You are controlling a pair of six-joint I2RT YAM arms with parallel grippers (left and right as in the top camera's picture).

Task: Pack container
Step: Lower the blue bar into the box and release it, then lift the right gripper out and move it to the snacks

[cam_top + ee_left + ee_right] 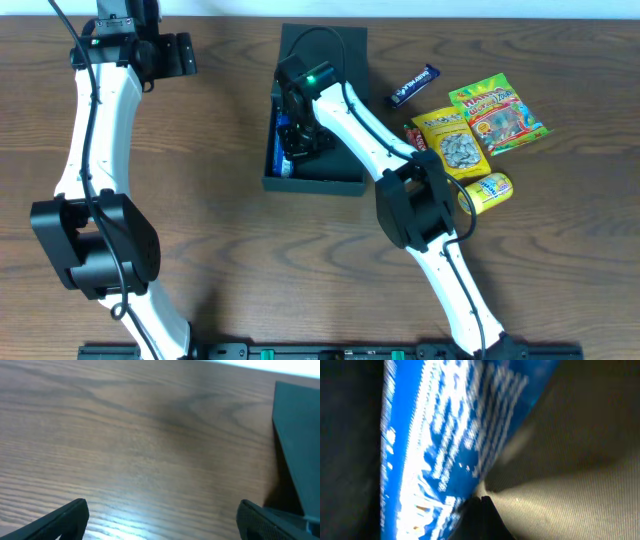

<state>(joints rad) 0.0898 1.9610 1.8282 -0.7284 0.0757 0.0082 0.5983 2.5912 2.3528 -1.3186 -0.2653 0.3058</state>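
Note:
The container [315, 184] is a black box at the table's centre, its lid flap [325, 45] folded back on the far side. My right gripper [297, 140] reaches down into its left part. In the right wrist view the gripper [482, 500] is shut, tips pressed together, with a shiny blue packet [440, 435] lying right against its left side over the box's grey floor [570, 460]. I see nothing between the tips. From overhead the blue packet [284, 150] shows by the left wall. My left gripper [190, 55] hovers open at the far left, empty [161, 510], the container's edge [297, 435] to its right.
Snacks lie to the right of the box: a dark blue bar [415, 85], a yellow seed packet [450, 140], a green and yellow candy bag [497, 115], a small yellow packet [488, 190] and a red piece [415, 135]. The right arm crosses the box's right side.

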